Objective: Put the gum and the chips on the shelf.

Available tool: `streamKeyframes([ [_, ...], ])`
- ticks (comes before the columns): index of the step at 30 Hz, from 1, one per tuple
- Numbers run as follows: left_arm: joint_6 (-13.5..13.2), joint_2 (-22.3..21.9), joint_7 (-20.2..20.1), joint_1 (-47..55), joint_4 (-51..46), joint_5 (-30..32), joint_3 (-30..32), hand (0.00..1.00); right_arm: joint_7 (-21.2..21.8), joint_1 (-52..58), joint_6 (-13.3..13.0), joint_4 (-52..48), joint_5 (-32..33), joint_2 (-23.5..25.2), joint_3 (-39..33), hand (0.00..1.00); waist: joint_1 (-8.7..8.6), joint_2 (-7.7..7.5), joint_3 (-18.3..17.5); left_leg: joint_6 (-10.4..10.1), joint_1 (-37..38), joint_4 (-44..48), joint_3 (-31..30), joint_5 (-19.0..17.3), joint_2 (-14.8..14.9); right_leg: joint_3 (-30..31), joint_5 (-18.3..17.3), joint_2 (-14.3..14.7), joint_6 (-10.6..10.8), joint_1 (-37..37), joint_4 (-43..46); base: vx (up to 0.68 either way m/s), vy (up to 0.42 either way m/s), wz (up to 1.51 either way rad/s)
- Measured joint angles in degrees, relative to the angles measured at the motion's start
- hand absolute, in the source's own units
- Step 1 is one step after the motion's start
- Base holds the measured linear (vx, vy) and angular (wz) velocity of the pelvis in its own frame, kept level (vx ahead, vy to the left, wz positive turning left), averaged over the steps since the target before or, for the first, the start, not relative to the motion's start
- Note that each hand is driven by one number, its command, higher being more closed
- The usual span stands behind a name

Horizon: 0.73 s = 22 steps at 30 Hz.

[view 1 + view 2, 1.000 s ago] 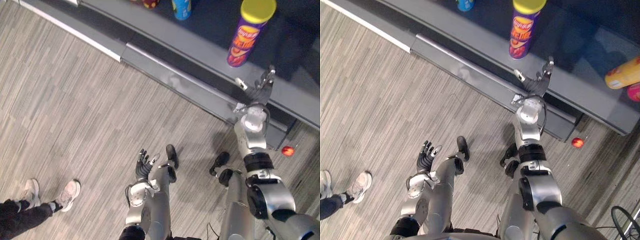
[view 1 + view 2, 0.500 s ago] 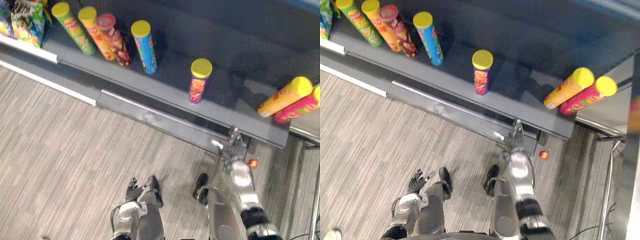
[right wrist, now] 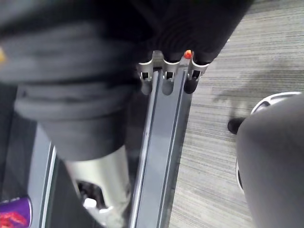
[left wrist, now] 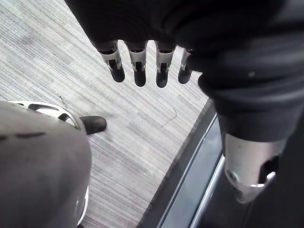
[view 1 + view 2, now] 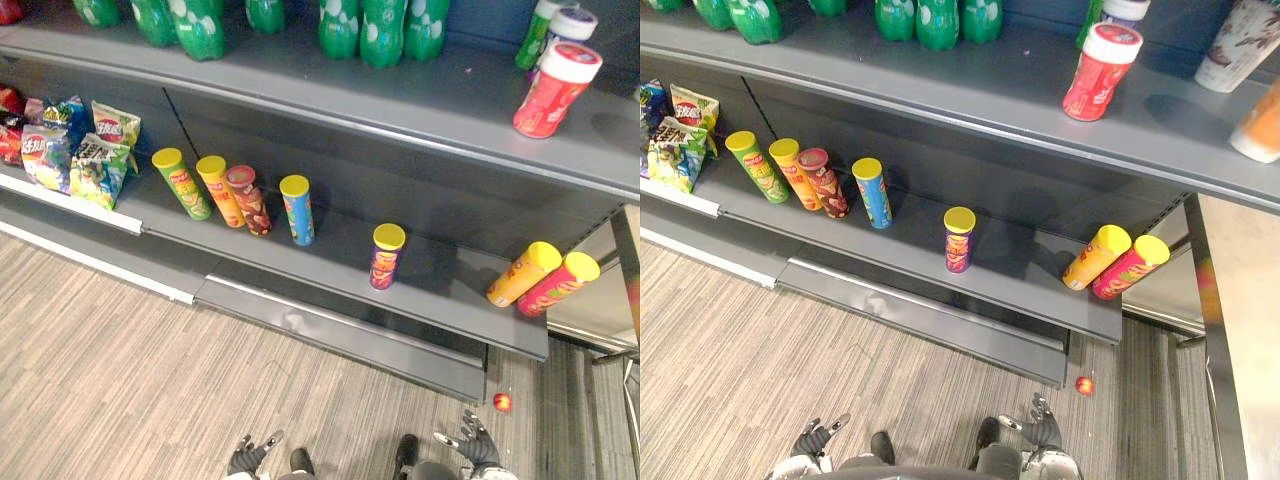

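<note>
Left eye view: the whole picture has shifted, so the camera has tilted up from the floor to the shelving; the goods themselves have not moved. The purple chips can stands upright on the lower shelf, apart from the 4 cans to its left and the 2 leaning ones to its right. The right hand, at the shelf edge 1 second ago, now sits low and well apart from the can, spread and empty. The left hand is spread too.

Right eye view: a red gum tub, if gum it is, stands on the upper shelf.

Left wrist view: straight fingers over the floor, holding nothing.

Right wrist view: fingers straight and bare above the base rail.

With both hands free, I judge both items placed and the task about finished.
</note>
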Motion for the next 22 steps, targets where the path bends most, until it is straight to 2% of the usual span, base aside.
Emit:
streamKeyframes([
  [2, 0.1, -0.4, 0.0, 0.0, 0.8, -0.5, 1.6, 0.0, -0.5, -1.2, 0.2, 3.6, -0.5, -0.2, -2.7, 0.0, 0.02, 0.01, -0.3, 0.0, 1.6, -1.0, 0.1, 0.1, -0.3, 0.1, 0.1, 0.0, 0.1, 1.3, -0.5, 0.01, 0.01, -0.02],
  [7, 0.2, -1.3, 0.0, 0.2, 2.3, -2.0, 3.8, 0.0, -3.1, -1.8, 3.5, 13.2, -2.9, -0.7, -10.6, 0.0, 0.1, 0.47, -1.3, 0.2, 5.3, -3.7, 0.2, 0.4, -1.3, 0.0, 0.2, -0.3, 0.4, 4.2, -1.7, 0.0, 0.0, 0.0],
  [8, 0.2, -1.5, 0.0, 0.2, 2.6, -2.8, 3.8, 0.0, -3.8, -1.6, 4.6, 14.6, -2.9, -0.7, -12.0, 0.0, 0.04, 0.59, -1.3, 0.2, 6.0, -4.2, 0.2, 0.5, -1.6, 0.0, 0.4, -0.4, 0.6, 4.7, -2.1, 0.0, 0.0, 0.0],
  [11, 0.5, -1.6, 0.0, -0.1, 3.8, -3.3, 3.6, 0.0, -4.1, -0.7, 5.9, 15.0, 0.2, -0.4, -13.5, 0.0, 0.0, 0.96, -1.7, 0.3, 6.3, -4.8, 0.3, 0.6, -1.9, 0.1, 0.4, -0.5, 0.7, 4.9, -2.3, 0.0, 0.0, 0.0],
  [22, 0.9, -1.3, -0.3, -0.2, 4.3, -2.6, -1.7, 0.0, -3.8, -1.1, 6.0, 16.5, 1.6, -0.9, -13.5, 0.0, 0.02, 1.98, -2.4, 0.3, 7.1, -4.9, -0.3, 0.5, -2.0, -0.8, 0.5, -0.3, 0.9, 6.6, -3.6, 0.0, -0.008, 0.02],
])
